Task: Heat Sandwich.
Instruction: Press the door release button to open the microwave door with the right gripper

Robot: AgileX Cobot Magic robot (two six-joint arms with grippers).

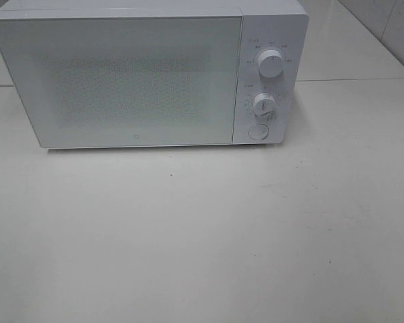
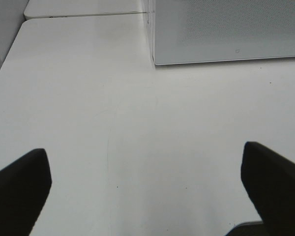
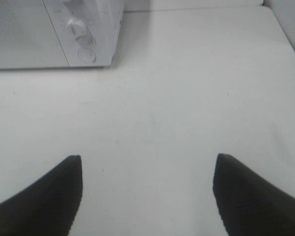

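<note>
Sandwich not in view; where it lies cannot be told.
Left gripper [image 2: 143, 150] and right gripper [image 3: 147, 157] hover over the white table [image 1: 202, 235], jaws spread wide and holding nothing, with the closed microwave [image 1: 121, 81] ahead of them.

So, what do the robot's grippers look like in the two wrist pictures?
The left gripper shows two plain black fingers with narrowing, rounded tips. The right gripper shows two dark fingers that narrow to rounded points. No cables or markings are visible, and the arms are out of view.
</note>
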